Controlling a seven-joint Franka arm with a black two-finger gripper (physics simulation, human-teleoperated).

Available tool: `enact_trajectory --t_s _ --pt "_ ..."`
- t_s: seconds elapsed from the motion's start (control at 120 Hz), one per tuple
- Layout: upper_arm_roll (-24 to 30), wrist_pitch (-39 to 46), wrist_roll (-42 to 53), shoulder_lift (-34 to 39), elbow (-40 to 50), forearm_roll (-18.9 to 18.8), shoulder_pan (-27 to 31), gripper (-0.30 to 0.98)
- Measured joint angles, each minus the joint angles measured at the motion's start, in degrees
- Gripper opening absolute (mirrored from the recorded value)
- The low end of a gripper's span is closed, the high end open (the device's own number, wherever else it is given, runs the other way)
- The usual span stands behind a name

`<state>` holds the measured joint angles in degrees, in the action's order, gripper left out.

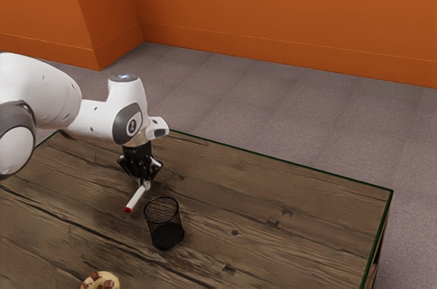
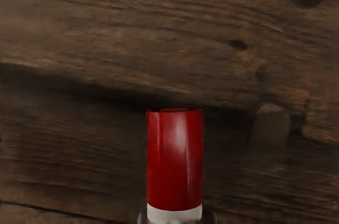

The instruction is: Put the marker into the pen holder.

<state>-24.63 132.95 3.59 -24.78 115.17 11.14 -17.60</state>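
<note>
My gripper (image 1: 143, 181) is shut on the marker (image 1: 137, 197), a white stick with a red end, which slants down and away from the fingertips toward the exterior view's lower left. The wrist view has the marker's red end (image 2: 175, 160) large at the lower middle, with slivers of the gripper (image 2: 177, 217) on both sides of its white body. The pen holder (image 1: 164, 223), a black mesh cup, stands upright on the table just to the exterior view's right of the marker, apart from it.
A donut with brown pieces (image 1: 100, 281) lies at the exterior view's lower edge, on the wooden table (image 1: 293, 207). The table's far edge runs behind the gripper and the cup.
</note>
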Motion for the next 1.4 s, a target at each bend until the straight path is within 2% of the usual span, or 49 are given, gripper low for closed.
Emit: enact_trajectory --t_s 0.167,0.267,0.45,0.617,0.667,0.742,0.992,1.4 --pt "-0.27 -1.29 -0.85 3.56 -1.19 -0.84 -0.42 -0.10" --pt "-0.44 -4.08 -1.12 11.30 -0.07 -1.33 -2.03 -0.10" --pt "-0.61 -7.06 -1.24 27.66 9.61 -2.90 -5.27 -0.10" --pt "-0.15 -5.73 -1.13 37.08 14.68 -7.08 -8.84 -0.10" --pt "-0.08 -3.34 -0.60 38.50 17.25 -7.12 -9.31 -0.10" --pt "-0.14 1.77 1.31 39.80 21.82 -3.87 -9.57 -0.10" --pt "-0.13 14.42 8.41 39.83 26.32 2.42 -11.95 -0.10" --pt "-0.05 21.03 17.80 42.31 32.63 4.61 -11.17 -0.10"
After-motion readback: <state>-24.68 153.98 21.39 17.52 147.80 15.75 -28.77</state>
